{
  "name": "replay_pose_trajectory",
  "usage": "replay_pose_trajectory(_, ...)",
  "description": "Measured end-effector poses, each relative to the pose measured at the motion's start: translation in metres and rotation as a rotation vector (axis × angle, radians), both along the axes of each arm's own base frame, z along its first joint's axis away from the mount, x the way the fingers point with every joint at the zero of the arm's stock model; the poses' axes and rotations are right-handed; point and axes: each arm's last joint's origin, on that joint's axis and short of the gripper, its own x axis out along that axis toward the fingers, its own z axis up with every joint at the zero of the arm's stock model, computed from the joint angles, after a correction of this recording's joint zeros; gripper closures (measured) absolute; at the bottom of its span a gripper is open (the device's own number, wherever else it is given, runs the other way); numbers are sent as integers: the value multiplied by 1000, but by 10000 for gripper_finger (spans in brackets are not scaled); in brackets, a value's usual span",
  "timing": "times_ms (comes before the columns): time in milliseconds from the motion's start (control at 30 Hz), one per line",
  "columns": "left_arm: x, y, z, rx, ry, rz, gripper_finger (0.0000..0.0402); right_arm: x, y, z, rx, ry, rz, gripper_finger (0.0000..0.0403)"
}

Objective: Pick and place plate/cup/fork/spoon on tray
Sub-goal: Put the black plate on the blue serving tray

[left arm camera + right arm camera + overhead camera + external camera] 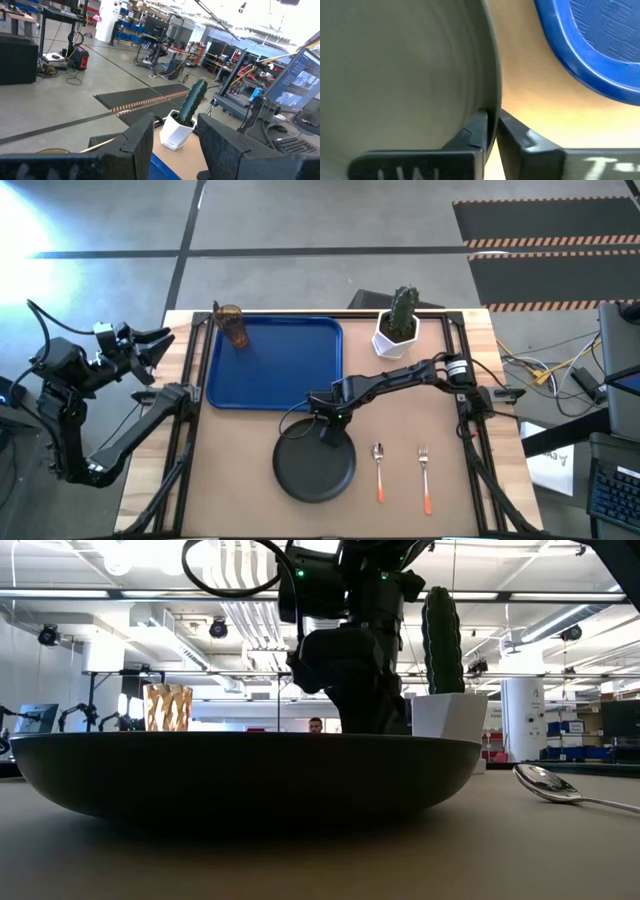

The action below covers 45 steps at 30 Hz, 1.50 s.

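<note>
Brown surface at lower centre carries the plate, its upper rim pinched by the right gripper fingers; lifting it to the blue tray above seems next.

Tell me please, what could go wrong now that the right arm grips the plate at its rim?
The right end effector pinches only the thin rim of the plate, so the plate may tilt or slip when lifted. The cup already stands in a corner of the tray; a swinging plate could knock it. The left end effector waits off the table.
</note>
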Motion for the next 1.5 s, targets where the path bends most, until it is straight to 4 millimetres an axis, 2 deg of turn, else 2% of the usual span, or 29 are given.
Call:
replay_pose_trajectory(267,0,0,0,0,0,0,266,2,0,7,2,-20,19,393)
replay_pose_trajectory(533,0,0,-1,-2,1,0,266,22,-3,74,-101,-264,84,395)
replay_pose_trajectory(667,0,1,-1,-3,2,0,266,31,-21,104,-195,-366,82,395)
replay_pose_trajectory(933,1,1,-1,-5,3,0,266,34,-80,137,-438,-440,-36,395)
replay_pose_trajectory(1167,1,1,-1,-6,3,0,266,31,-130,139,-532,-467,-165,394)
replay_pose_trajectory(1300,1,1,-1,6,13,-1,266,32,-144,130,-530,-462,-208,395)
replay_pose_trajectory(1500,1,1,-1,9,16,-1,266,40,-152,100,-522,-396,-216,395)
